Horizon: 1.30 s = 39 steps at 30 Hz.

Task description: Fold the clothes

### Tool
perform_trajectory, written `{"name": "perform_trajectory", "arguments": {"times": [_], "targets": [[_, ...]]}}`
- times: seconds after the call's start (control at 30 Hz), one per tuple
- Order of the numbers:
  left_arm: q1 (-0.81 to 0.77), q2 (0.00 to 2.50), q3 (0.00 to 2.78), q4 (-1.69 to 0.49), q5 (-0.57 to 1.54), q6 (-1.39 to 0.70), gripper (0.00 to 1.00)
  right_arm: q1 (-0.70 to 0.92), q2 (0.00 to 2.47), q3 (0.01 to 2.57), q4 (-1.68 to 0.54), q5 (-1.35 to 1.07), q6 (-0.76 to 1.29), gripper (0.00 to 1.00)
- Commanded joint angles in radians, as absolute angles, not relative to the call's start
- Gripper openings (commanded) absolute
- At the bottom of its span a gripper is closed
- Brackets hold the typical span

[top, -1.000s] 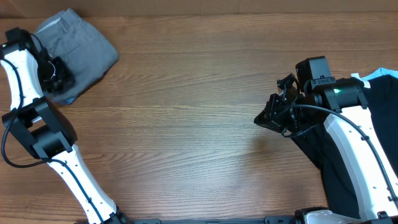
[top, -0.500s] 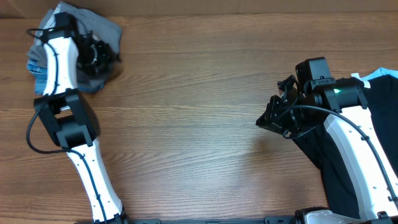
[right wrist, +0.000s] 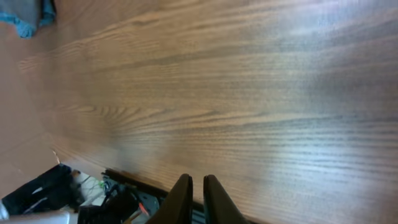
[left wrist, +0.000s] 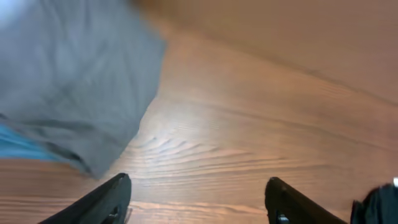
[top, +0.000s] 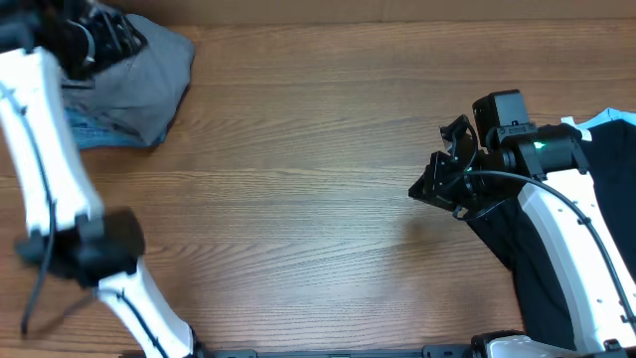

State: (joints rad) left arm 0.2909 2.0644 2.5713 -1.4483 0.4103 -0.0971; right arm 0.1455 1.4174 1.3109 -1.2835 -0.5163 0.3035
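The grey-olive shorts (top: 149, 75) lie bunched in the table's far left corner, on top of a light-blue denim garment (top: 94, 134). My left gripper (top: 107, 40) is blurred over the pile's far left edge. In the left wrist view the shorts (left wrist: 68, 74) fill the upper left. The left gripper (left wrist: 196, 199) is open there, with only bare wood between its fingers. My right gripper (top: 435, 186) hovers at the right of the table. It is shut and empty in the right wrist view (right wrist: 198, 193).
A black T-shirt (top: 606, 214) lies at the right edge under the right arm, with a pale-blue corner (top: 604, 119) beside it. The wooden table (top: 318, 199) stretches between the arms. Its front edge and some cables (right wrist: 106, 193) show in the right wrist view.
The left arm has swung from the pile's left side up to the far corner, and its jaws have widened. The shorts have shifted slightly right. The right arm has stayed put.
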Motion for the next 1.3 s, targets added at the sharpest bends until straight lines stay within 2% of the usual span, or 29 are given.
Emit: {"name": "perform_trajectory", "arguments": {"times": [0.0, 0.07, 0.17, 0.2, 0.27, 0.33, 0.37, 0.4, 0.43, 0.6, 0.87, 1.27], "targets": [[0.233, 1.895, 2.597, -1.510, 0.331, 0.022, 0.76, 0.150, 1.320, 1.398, -1.274, -0.499, 0.257, 0.13], [0.207, 1.822, 2.597, -1.557, 0.290, 0.027, 0.80, 0.150, 1.269, 1.436, -1.276, -0.457, 0.257, 0.14], [0.172, 1.716, 2.597, -1.650, 0.251, 0.027, 1.00, 0.150, 1.174, 1.501, -1.275, -0.377, 0.257, 0.17], [0.167, 1.692, 2.597, -1.676, 0.251, 0.027, 1.00, 0.150, 1.138, 1.521, -1.272, -0.360, 0.257, 0.18], [0.162, 1.633, 2.585, -1.690, 0.258, 0.015, 1.00, 0.150, 1.068, 1.551, -1.255, -0.339, 0.257, 0.30], [0.162, 1.579, 2.571, -1.689, 0.262, -0.009, 1.00, 0.150, 1.003, 1.563, -1.228, -0.332, 0.257, 0.45], [0.162, 1.557, 2.569, -1.689, 0.262, -0.015, 1.00, 0.150, 0.966, 1.563, -1.212, -0.332, 0.257, 0.61], [0.162, 1.529, 2.569, -1.690, 0.263, -0.031, 1.00, 0.150, 0.933, 1.563, -1.203, -0.332, 0.257, 0.86], [0.162, 1.502, 2.567, -1.690, 0.263, -0.045, 1.00, 0.150, 0.905, 1.563, -1.197, -0.333, 0.257, 1.00], [0.162, 1.335, 2.483, -1.690, 0.262, -0.036, 1.00, 0.150, 0.813, 1.563, -1.227, -0.333, 0.258, 1.00], [0.162, 1.093, 2.254, -1.689, 0.264, -0.039, 1.00, 0.150, 0.809, 1.563, -1.308, -0.333, 0.258, 1.00], [0.162, 1.055, 2.246, -1.689, 0.259, -0.067, 1.00, 0.150, 0.809, 1.563, -1.361, -0.334, 0.261, 1.00]]}}
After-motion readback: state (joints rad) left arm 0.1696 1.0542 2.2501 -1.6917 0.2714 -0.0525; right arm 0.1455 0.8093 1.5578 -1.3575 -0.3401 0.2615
